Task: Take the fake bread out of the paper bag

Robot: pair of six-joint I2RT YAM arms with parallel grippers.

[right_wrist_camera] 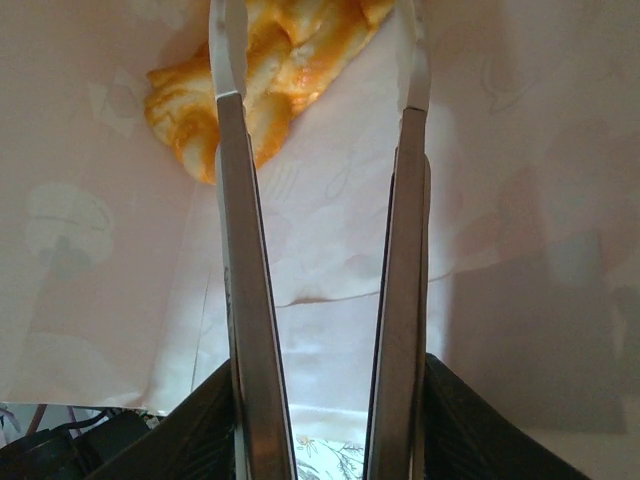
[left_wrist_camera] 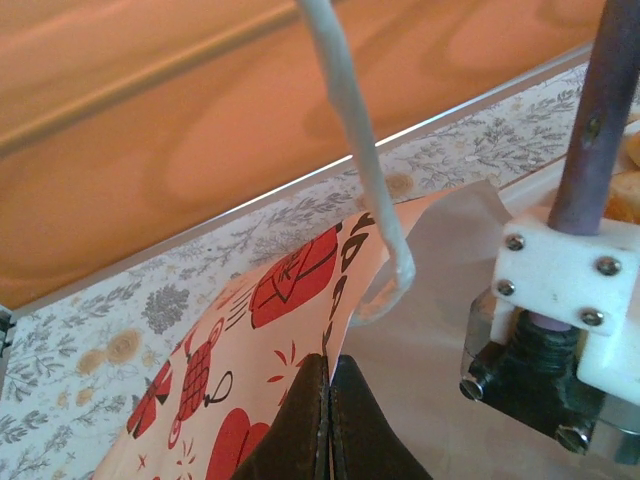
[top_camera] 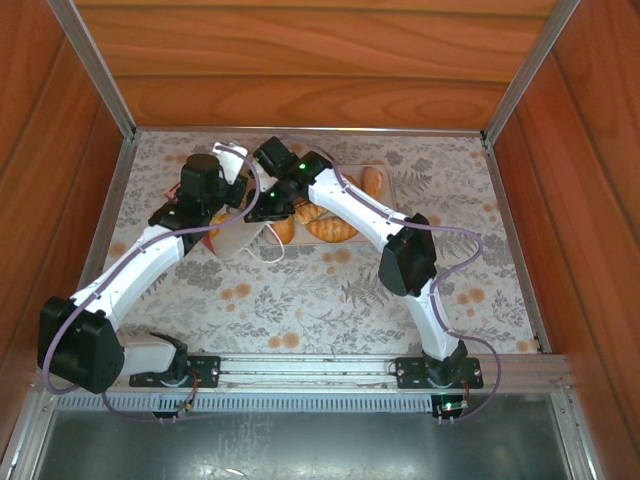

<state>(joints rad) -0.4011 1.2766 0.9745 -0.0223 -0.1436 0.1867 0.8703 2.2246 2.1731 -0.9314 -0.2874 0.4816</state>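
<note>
Mid-extraction: the left gripper (left_wrist_camera: 328,405) pinches shut on the paper bag (left_wrist_camera: 250,335) rim; the right gripper (right_wrist_camera: 318,45) sits inside, fingers apart; fake bread (right_wrist_camera: 190,120) lies at 11 o'clock of its tips; next, seemingly, advance, close and withdraw.

**A boxed-in robot test cell, lab-built**

Wood-grain panels (top_camera: 300,60) wall the space on three sides, joined at the corners by bare aluminium profiles (top_camera: 100,70). Two white robot arms, the left arm (top_camera: 140,260) and the right arm (top_camera: 350,200), are bolted to a metal rail (top_camera: 300,372) at the near edge of the table (top_camera: 300,310), with pale purple cables (top_camera: 476,240) looping off them. The table wears a floral cloth (a homely touch on a built rig). The props on it are fake bread (top_camera: 330,230) and a small paper bag (top_camera: 235,243). Sheet metal (top_camera: 300,445) fronts the rail.
</note>
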